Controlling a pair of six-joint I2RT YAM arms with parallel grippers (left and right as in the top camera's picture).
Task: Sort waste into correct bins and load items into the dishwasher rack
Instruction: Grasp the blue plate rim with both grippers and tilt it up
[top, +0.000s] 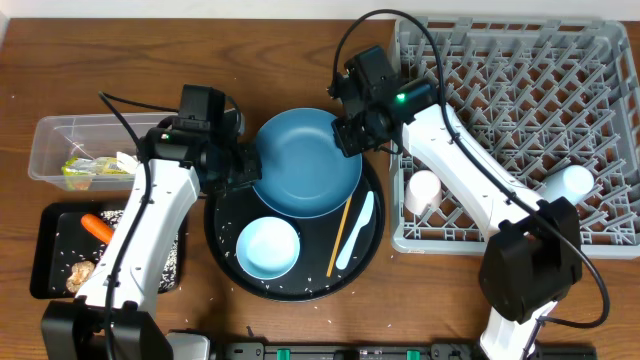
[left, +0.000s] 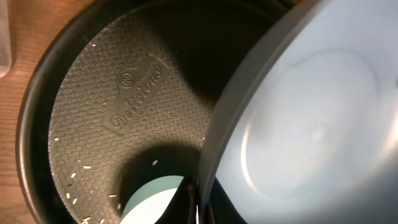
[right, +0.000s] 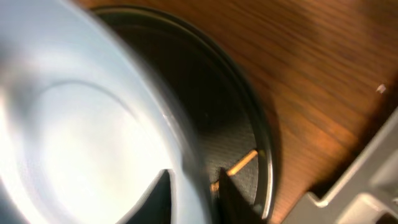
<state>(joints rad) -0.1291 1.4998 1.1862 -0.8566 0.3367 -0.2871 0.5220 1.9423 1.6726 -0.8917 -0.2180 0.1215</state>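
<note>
Surface: brown wood-grain table; nothing of the room beyond it shows.
Landmark: round black tray in the middle of the table, with white rice grains loose on its textured floor.
Plate: dark blue plate raised off the tray floor over the tray's far half, apparently tilted.
Left gripper: clamped on the plate's rim at the tray's left side.
Right gripper: slightly open around the plate's rim at the tray's far right.
Rack: dishwasher rack just right of the tray.
Step, as judged: a handover of the plate from the left gripper to the right.
Doing it well: close the right grip before the left lets go so the rim does not twist free. Clear the tray's lip, the pale blue bowl, chopstick and spoon at the tray's near side. Then seat the plate upright between pegs.
</note>
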